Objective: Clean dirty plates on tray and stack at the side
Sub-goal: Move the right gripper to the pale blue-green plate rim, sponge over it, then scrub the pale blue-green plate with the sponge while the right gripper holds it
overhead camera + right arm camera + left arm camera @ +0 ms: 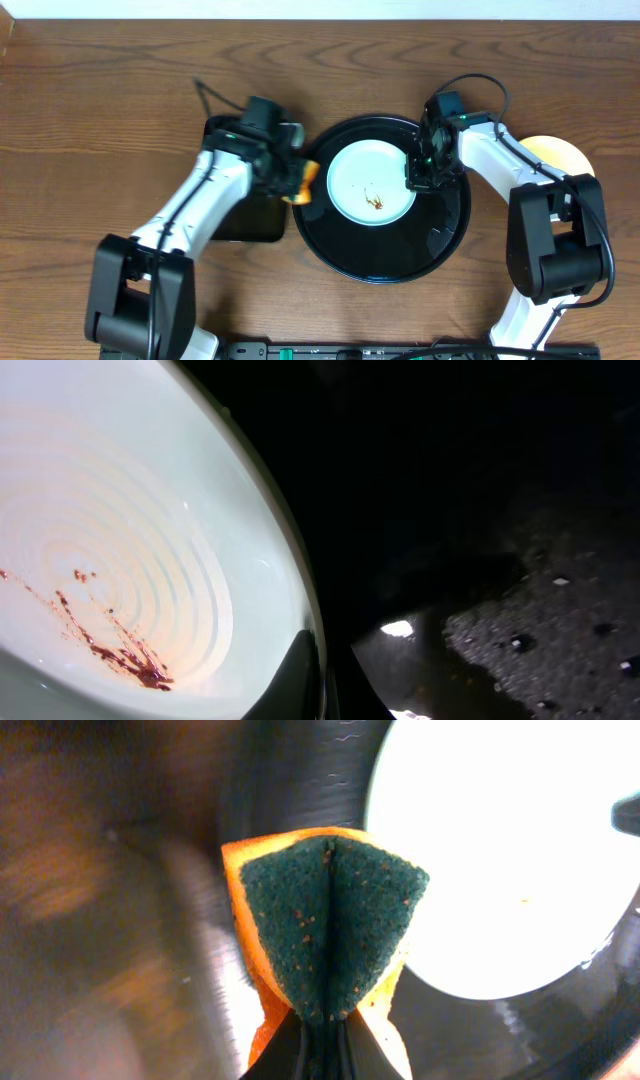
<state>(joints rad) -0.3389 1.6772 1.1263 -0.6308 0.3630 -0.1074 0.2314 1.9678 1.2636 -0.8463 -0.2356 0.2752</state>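
A pale mint plate (360, 170) with a brown smear (376, 200) lies on the round black tray (440, 235). My right gripper (414, 172) is shut on the plate's right rim. In the right wrist view its jaws (325, 665) pinch the rim of the plate (130, 530), one finger inside and one outside. My left gripper (292, 180) is shut on a folded orange-and-green sponge (307, 182) at the tray's left edge, just left of the plate. In the left wrist view the sponge (330, 920) sticks out past the gripper (325, 1035). A pale yellow plate (562, 155) rests on the wood at the right.
A smaller rectangular black tray (250, 220) lies under my left arm, left of the round tray. My right arm partly covers the yellow plate. Bare wood tabletop (100, 100) stretches across the back and far left.
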